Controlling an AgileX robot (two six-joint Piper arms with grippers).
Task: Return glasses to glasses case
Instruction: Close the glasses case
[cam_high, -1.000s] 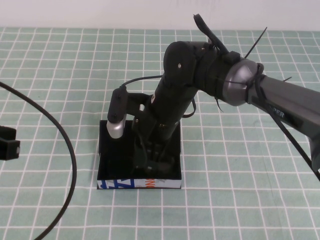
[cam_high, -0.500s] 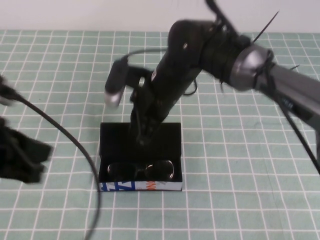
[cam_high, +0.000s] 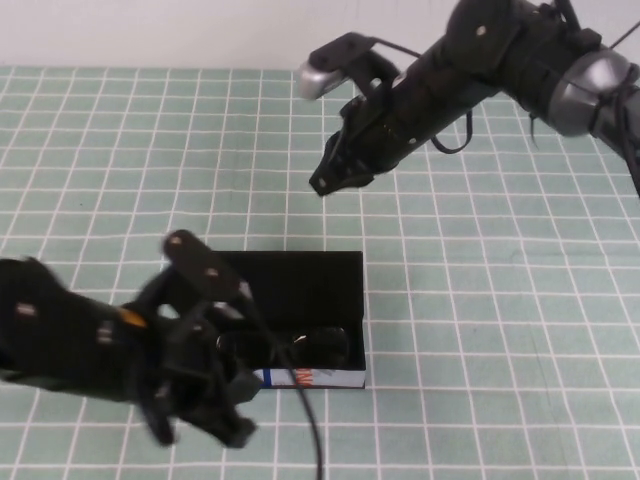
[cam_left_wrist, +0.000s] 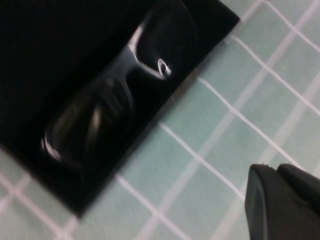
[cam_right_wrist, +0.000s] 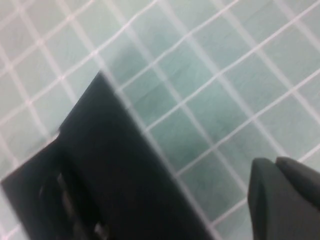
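Note:
The black glasses case (cam_high: 310, 280) lies open on the green checked mat, its white printed side (cam_high: 310, 379) facing the front. The black sunglasses (cam_high: 322, 345) lie inside it along the front wall; the left wrist view shows them (cam_left_wrist: 112, 87) in the case (cam_left_wrist: 40, 60). My right gripper (cam_high: 325, 184) hangs above the mat behind the case, shut and empty. The right wrist view shows the case (cam_right_wrist: 125, 185) below it. My left gripper (cam_high: 225, 405) is at the case's front left corner, shut and empty, and its arm hides the left part of the case.
A black cable (cam_high: 310, 430) trails from the left arm across the front of the mat. The white wall edge (cam_high: 150, 40) runs along the back. Open mat (cam_high: 500, 330) lies to the right of the case.
My right gripper has risen out of the case and moved back and right, leaving the sunglasses inside. My left arm has swung in from the left over the case's front left.

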